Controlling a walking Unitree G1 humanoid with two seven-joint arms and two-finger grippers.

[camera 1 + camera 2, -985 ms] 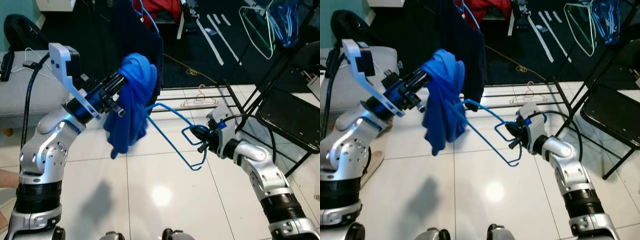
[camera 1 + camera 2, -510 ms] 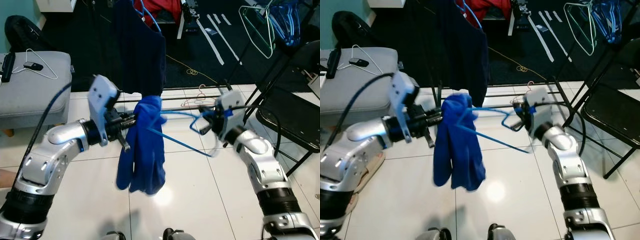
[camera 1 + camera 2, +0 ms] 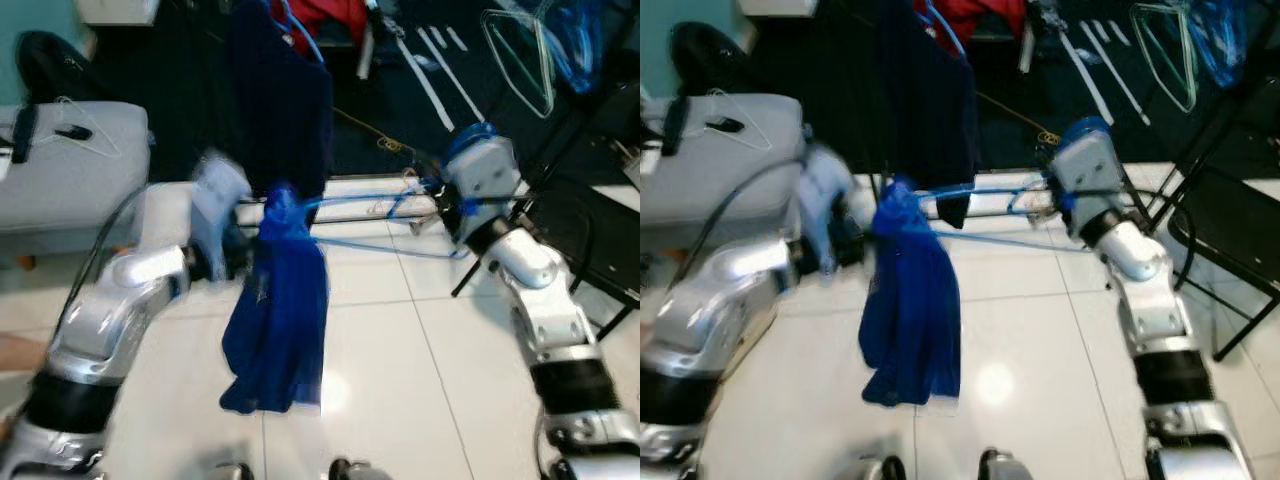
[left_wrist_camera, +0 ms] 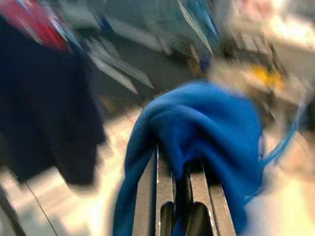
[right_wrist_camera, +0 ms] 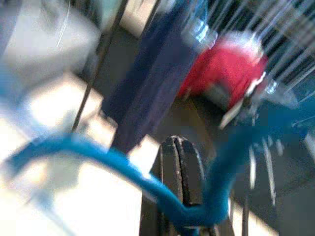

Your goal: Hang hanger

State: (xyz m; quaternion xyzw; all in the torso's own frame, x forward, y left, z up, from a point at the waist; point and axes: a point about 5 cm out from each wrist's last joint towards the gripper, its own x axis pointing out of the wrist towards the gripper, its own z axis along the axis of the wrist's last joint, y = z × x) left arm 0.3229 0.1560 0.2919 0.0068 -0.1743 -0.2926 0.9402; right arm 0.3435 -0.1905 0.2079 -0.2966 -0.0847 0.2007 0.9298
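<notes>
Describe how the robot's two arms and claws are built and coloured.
Both arms are jointed silver metal segments with black bands near the base. The left arm carries a black cable looping over it and a pale wrist bracket. The right arm has a pale wrist housing with blue trim. The left claw and the right claw each have two long black fingers.

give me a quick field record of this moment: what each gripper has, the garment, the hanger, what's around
left gripper: fingers pinched on the blue garment
right gripper: fingers closed around the blue hanger wire
garment state: draped from one end of the hanger, hanging down toward the white tile floor
hanger state: held roughly level between the two arms
behind: dark garment hanging up, red cloth beyond it
robot's left: grey cushion
robot's right: black folding chair
image quality: motion-blurred
</notes>
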